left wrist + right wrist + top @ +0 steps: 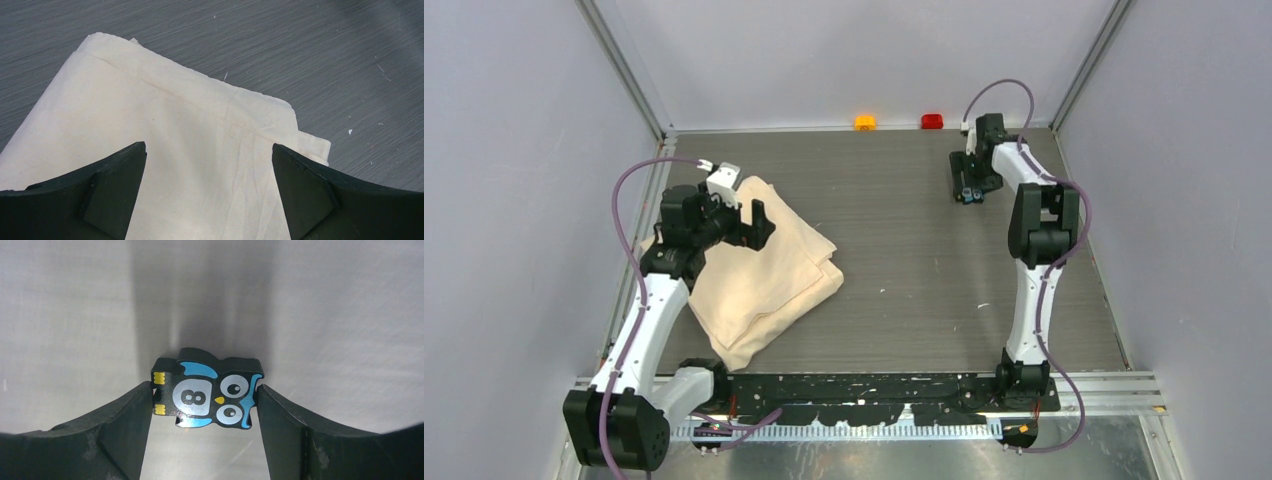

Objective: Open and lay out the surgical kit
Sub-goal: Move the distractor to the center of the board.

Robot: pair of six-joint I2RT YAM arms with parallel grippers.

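Note:
The surgical kit lies as a folded bundle of beige cloth [769, 285] on the left of the table; only the cloth [175, 115] shows, and whatever is inside it is hidden. My left gripper [750, 222] hovers over the bundle's far part. In the left wrist view the left gripper [209, 147] is open wide, with just cloth between its fingers. At the far right, my right gripper [967, 190] points down at the table. In the right wrist view the right gripper [205, 389] is shut on a small black-and-blue owl gadget [207, 396], both fingertips touching its sides.
An orange block [865, 122] and a red block [932, 121] sit at the table's far edge against the back wall. Grey walls enclose the table [904, 250] on three sides. The arm bases stand on the black rail along the near edge.

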